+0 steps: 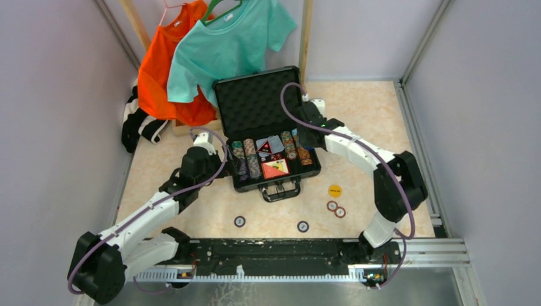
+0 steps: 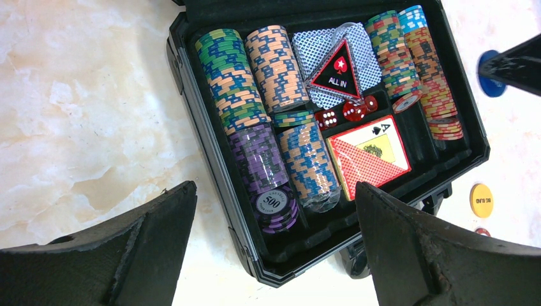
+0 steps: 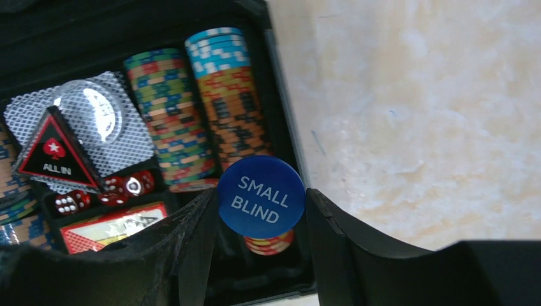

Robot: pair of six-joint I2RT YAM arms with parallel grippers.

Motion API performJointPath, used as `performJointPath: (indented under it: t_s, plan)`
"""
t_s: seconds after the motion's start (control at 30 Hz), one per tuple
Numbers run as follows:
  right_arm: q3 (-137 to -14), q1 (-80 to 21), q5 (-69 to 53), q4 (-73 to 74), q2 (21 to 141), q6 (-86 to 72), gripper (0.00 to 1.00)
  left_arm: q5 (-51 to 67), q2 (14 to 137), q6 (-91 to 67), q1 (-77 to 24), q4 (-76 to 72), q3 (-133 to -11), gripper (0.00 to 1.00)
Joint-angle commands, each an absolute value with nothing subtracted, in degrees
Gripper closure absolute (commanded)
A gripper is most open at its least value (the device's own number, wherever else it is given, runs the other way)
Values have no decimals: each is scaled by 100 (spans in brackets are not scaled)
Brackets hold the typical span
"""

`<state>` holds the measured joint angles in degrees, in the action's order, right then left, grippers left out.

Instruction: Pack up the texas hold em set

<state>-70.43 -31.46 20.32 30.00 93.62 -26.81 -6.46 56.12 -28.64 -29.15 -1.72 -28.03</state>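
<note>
The black briefcase (image 1: 235,182) lies open mid-table, its foam lid (image 1: 255,102) standing up at the back. Inside it are rows of poker chips (image 2: 274,67), a red card box (image 2: 370,156), red dice (image 2: 348,111) and an "ALL IN" triangle (image 2: 337,69). My right gripper (image 3: 261,194) grips a blue "SMALL BLIND" button (image 3: 260,199), held on edge over the rightmost chip column. My left gripper (image 2: 274,186) hangs open above the case's front-left corner, holding nothing. A yellow button (image 1: 335,190) and loose chips (image 1: 336,209) lie on the table to the right of the case.
Two more loose chips (image 1: 239,221) (image 1: 303,226) lie in front of the case handle (image 1: 281,190). An orange shirt (image 1: 163,70) and a teal shirt (image 1: 226,44) hang behind the lid. A black-and-white garment (image 1: 137,121) lies at back left. Grey walls enclose the table.
</note>
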Motion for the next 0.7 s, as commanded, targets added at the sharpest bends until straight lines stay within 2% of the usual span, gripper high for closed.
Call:
performJointPath:
  t_s: [0.0,0.67]
  plan:
    - [-7648,-3528,2213,2962,9838,-2781,48,-639,5555,-2833,-2905,-277,-2742,1]
    - [-9293,-4285,1974,3068,11321,-2699,47,-758,5568,-2809,-2901,-241,-2753,1]
